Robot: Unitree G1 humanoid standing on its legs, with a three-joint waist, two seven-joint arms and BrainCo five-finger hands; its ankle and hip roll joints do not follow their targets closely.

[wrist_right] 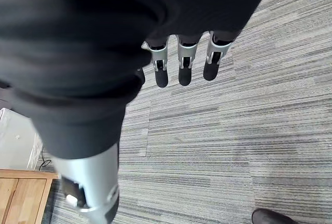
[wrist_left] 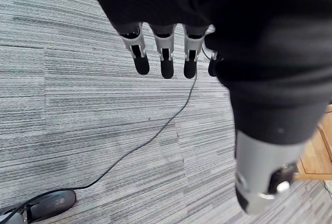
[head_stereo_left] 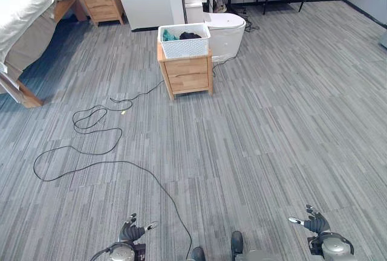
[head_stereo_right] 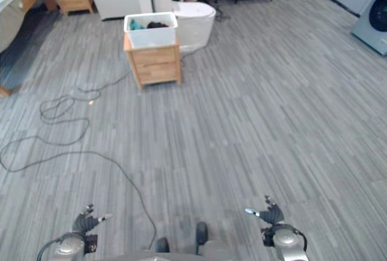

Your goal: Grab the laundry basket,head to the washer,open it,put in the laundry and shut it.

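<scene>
**Inspector:** Laundry basket (head_stereo_left: 184,40) — location?

**Assistant:** Upper centre of the left eye view, standing on a small wooden cabinet (head_stereo_left: 187,75) with drawer fronts. White, perforated walls. Teal clothing (head_stereo_left: 169,34) shows at its left end, dark clothing (head_stereo_left: 190,35) toward the right.

**Inspector:** Anything touching it?

**Assistant:** No hand is near it. Just behind the cabinet stands a low white rounded unit (head_stereo_left: 226,31).

**Inspector:** Washer?

**Assistant:** At the upper right edge of the right eye view there is a grey machine with a dark round door (head_stereo_right: 374,22), well apart from the basket. Only part of it is in frame.

**Inspector:** State of the left hand (head_stereo_left: 132,231)?

**Assistant:** Bottom left of the left eye view, low over the floor (head_stereo_left: 272,122). Its wrist view shows the fingers (wrist_left: 166,60) straight and spread, holding nothing.

**Inspector:** Right hand (head_stereo_left: 314,221)?

**Assistant:** Bottom right, likewise splayed wide and empty; its fingers (wrist_right: 184,64) point out over bare grey striped flooring.

**Inspector:** Other items?

**Assistant:** A bed (head_stereo_left: 27,4) with white bedding at the upper left, and a wooden nightstand (head_stereo_left: 101,2) beside it.
</scene>
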